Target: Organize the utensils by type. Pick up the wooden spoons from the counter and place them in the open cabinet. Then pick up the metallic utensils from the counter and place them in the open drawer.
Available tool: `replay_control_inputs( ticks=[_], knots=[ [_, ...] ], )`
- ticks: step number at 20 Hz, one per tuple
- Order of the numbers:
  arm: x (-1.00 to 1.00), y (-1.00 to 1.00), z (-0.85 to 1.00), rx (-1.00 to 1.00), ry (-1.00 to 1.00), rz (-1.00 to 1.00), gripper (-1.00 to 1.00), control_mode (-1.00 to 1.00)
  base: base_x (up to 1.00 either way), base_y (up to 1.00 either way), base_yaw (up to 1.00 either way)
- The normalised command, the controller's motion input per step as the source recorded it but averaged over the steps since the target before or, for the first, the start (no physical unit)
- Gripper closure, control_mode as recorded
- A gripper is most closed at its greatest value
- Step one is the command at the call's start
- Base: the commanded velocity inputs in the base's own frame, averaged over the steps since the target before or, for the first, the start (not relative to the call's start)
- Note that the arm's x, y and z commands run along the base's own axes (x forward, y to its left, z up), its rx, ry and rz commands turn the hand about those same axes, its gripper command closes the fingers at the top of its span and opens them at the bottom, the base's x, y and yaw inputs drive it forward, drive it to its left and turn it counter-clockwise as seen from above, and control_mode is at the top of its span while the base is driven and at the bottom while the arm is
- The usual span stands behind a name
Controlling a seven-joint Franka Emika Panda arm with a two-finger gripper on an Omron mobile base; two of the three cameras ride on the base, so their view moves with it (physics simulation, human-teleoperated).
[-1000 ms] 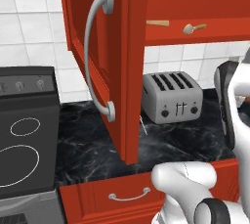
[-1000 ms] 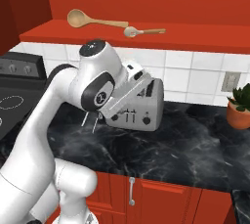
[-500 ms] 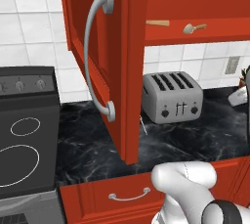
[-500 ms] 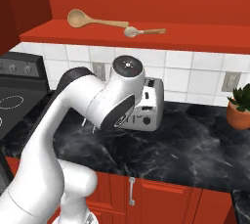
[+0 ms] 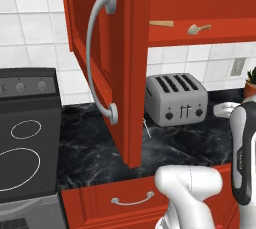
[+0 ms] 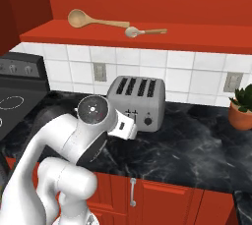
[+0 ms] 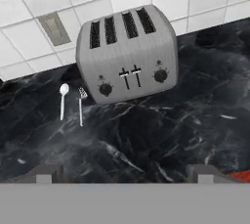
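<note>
Your gripper [image 7: 125, 171] hangs above the counter [image 7: 161, 135] with its fingertips spread wide and nothing between them. Two metallic utensils, a spoon [image 7: 63, 100] and a fork [image 7: 81, 104], lie side by side on the black marble just beside the toaster [image 7: 128, 53]. Both wooden spoons [image 6: 96, 20] [image 6: 142, 32] rest on the open cabinet's [image 5: 100, 63] shelf.
</note>
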Motion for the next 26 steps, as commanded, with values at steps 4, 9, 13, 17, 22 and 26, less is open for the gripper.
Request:
replay_control_inputs(
  ticks=[4,9,13,17,22,26],
  knots=[
    [0.06,0.24,-0.01,0.05,0.18,-0.05,-1.0,-1.0,0.0,0.0,0.0],
    [0.02,0.41,-0.14,0.03,0.23,-0.02,-1.0,-1.0,0.0,0.0,0.0],
    [0.02,0.54,-0.34,0.06,0.05,-0.02,-1.0,-1.0,0.0,0.0,0.0],
    [0.15,0.59,-0.36,0.08,0.0,0.0,-1.0,-1.0,0.0,0.0,0.0],
    [0.32,0.61,-0.34,0.0,0.0,-0.01,-1.0,-1.0,0.0,0.0,0.0],
    [0.63,0.4,-0.19,-0.05,0.01,-0.09,-1.0,-1.0,0.0,0.0,0.0]
  ],
)
